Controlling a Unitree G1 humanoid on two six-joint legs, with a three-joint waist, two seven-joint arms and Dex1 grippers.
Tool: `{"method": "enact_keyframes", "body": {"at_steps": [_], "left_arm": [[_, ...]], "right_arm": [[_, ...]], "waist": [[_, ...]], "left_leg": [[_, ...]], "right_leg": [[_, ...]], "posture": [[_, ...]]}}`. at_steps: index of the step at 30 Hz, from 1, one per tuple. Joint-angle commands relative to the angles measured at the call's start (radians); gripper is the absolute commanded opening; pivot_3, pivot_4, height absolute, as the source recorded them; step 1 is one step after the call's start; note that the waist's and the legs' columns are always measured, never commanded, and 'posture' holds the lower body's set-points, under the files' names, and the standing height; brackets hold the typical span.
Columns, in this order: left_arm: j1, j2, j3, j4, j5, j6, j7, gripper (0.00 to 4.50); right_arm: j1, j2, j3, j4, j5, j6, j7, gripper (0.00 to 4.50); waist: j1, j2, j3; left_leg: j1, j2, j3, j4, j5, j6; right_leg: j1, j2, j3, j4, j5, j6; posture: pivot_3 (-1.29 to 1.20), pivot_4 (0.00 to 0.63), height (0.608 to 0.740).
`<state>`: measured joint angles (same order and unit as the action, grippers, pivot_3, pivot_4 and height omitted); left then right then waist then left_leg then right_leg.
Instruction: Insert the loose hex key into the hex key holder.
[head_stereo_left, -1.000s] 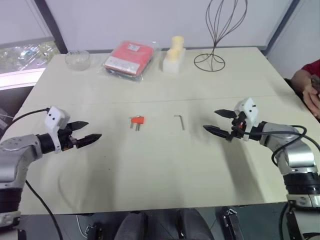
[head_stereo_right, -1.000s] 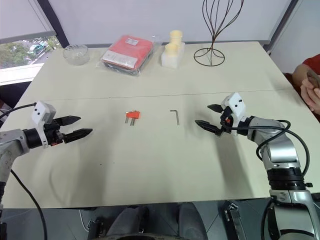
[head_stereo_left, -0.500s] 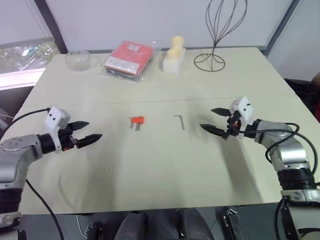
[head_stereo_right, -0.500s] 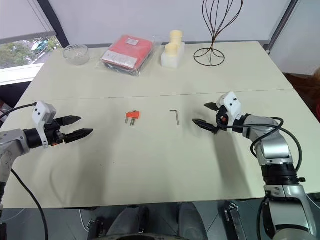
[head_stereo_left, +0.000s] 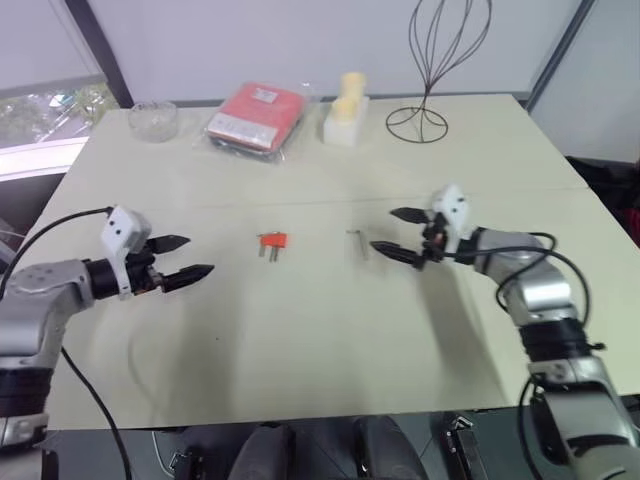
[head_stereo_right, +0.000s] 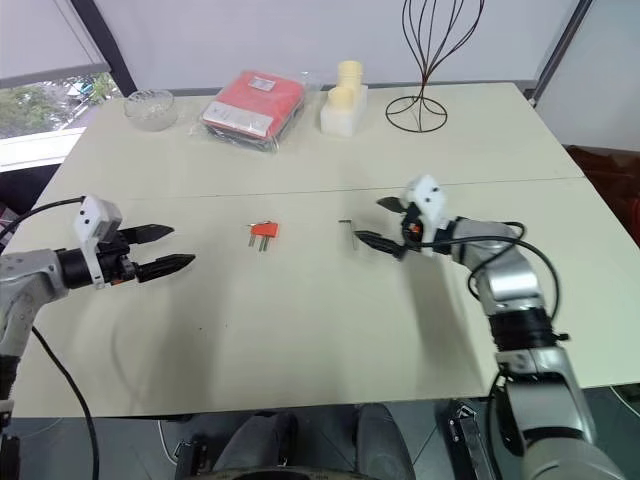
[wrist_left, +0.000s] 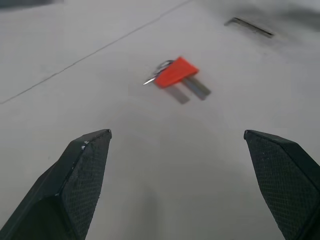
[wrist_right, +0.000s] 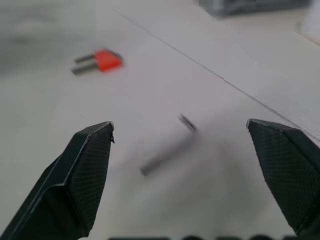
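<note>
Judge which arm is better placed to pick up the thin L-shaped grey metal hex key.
Right. The right gripper hangs open right beside the thin L-shaped grey metal hex key; the open left gripper is far off, beyond the small red-orange holder block.

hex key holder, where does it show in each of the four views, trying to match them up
Left eye view: hex key holder lies mid-table, left of centre.
Right eye view: it lies mid-table, left of centre.
Left wrist view: it is ahead of the open left gripper.
Right wrist view: it is far off beyond the open right gripper.
Shared landmark: the loose hex key, lying apart from it.
</note>
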<state>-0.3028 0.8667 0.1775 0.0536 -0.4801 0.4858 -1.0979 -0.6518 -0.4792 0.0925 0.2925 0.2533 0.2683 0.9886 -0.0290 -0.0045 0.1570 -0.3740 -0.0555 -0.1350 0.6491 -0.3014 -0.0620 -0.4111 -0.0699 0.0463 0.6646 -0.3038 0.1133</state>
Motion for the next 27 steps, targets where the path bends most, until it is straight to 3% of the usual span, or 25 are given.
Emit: {"method": "enact_keyframes", "body": {"at_steps": [1,7,12,27], "left_arm": [[-0.032,0.035,-0.023,-0.028,-0.002,-0.004,-0.067,4.44],[0.042,-0.003,0.014,-0.06,-0.015,0.0,-0.019,4.44],[0.157,-0.058,0.064,-0.114,-0.038,0.009,0.048,4.44],[0.259,-0.149,0.07,-0.201,-0.052,0.018,0.161,4.44]], "right_arm": [[-0.114,0.111,0.083,0.164,-0.069,-0.113,0.012,4.44],[-0.303,0.278,0.122,0.578,-0.174,-0.294,-0.05,4.44],[-0.391,0.353,0.123,0.794,-0.234,-0.403,-0.076,4.44],[-0.514,0.485,0.109,1.002,-0.355,-0.515,-0.231,4.44]], "waist": [[-0.014,0.0,0.0],[-0.034,0.0,0.0],[-0.045,0.0,0.0],[-0.044,0.0,0.0]], "left_leg": [[0.0,0.0,0.0,0.0,0.0,-0.001],[-0.001,0.0,0.0,-0.001,0.001,-0.001],[-0.001,0.0,0.0,-0.001,0.001,-0.001],[-0.001,0.0,0.0,-0.001,0.001,-0.002]], "right_leg": [[-0.001,0.0,0.0,0.0,0.0,0.0],[-0.002,0.001,0.0,0.0,0.0,0.0],[-0.003,0.002,0.0,0.001,0.0,0.0],[-0.004,0.002,0.001,0.003,0.0,0.0]], "posture": [[0.0,0.15,0.74],[0.0,0.15,0.74],[0.0,0.15,0.74],[0.0,0.15,0.74]]}}
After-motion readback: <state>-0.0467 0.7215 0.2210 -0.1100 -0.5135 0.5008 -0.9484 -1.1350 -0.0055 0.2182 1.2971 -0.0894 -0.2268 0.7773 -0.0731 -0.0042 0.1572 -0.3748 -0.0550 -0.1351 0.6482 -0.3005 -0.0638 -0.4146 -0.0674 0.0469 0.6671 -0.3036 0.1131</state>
